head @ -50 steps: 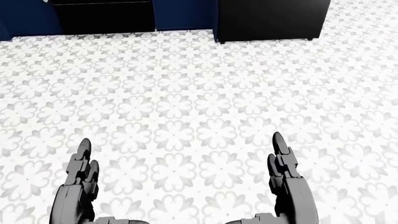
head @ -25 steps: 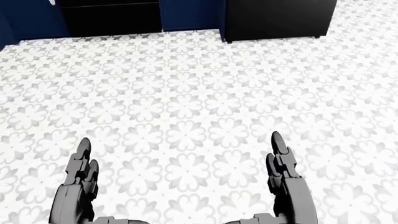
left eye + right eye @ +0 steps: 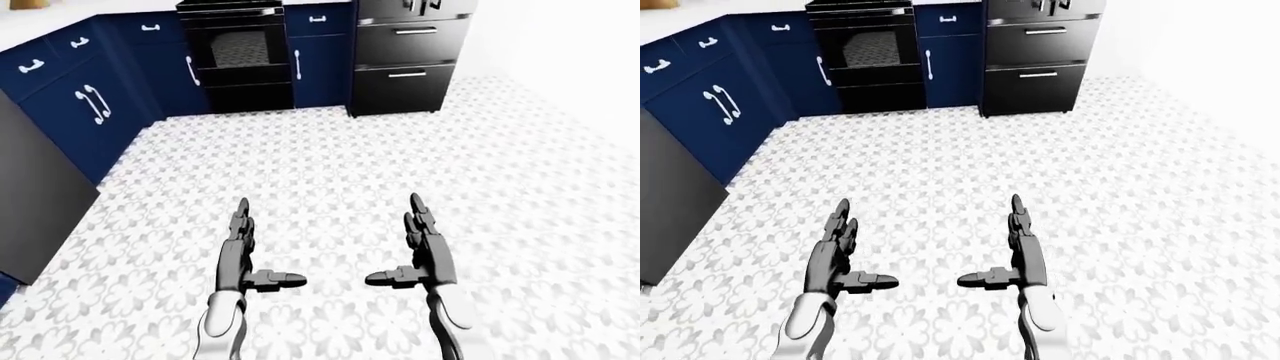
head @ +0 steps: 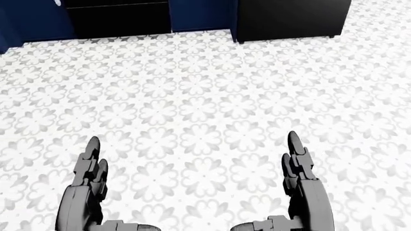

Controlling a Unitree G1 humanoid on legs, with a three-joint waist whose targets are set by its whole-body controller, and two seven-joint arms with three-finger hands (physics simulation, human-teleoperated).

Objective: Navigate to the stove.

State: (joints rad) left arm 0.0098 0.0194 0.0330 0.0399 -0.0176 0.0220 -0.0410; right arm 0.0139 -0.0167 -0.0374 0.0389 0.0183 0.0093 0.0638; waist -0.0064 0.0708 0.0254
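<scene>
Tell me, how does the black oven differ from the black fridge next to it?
The oven has a window in its door; the fridge has plain drawer fronts. The oven sits between blue cabinets, while the fridge ends the row, beside open tiled floor. The fridge juts further onto the floor. Both are black with bar handles.

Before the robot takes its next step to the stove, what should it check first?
1. Black stove with a glass oven door in sight: ok, at the top of the left-eye view, between navy blue cabinets.
2. Path over the grey-and-white flower-patterned floor tiles: ok, nothing lies on them.
3. Heading: ok, though the stove sits slightly left of centre, so steer a little left.
4. Left hand empty: ok, fingers open.
5. Right hand empty: ok, fingers open.
6. Tall black fridge with drawers not mistaken for the stove: ok, it stands to the stove's right.
</scene>
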